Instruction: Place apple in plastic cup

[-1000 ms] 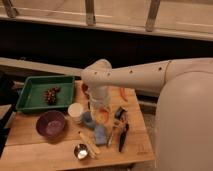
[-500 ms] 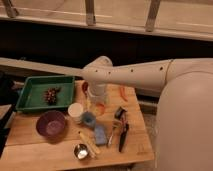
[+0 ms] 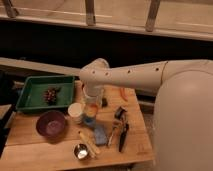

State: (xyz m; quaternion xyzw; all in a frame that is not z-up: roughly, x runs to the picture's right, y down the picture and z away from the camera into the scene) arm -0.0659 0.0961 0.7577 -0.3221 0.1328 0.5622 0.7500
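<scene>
Camera view: the gripper (image 3: 92, 106) hangs right over the plastic cup (image 3: 90, 120), pointing down. The apple (image 3: 92, 108) shows as a small orange spot at the gripper's tip, just above the cup's mouth. The gripper is nearly shut; can't tell if it grips the apple.

The plastic cup stands on the wood table (image 3: 30, 150). The white cup (image 3: 75, 112) is just beside it, to the cup's left in the pic. The purple bowl (image 3: 50, 124) is further left. The green tray (image 3: 30, 92) w/ a dark bunch is up & left of the cup. A small metal bowl (image 3: 81, 151) is below the cup, near the table's front edge. Black tools (image 3: 121, 131) lie to the cup's right.
</scene>
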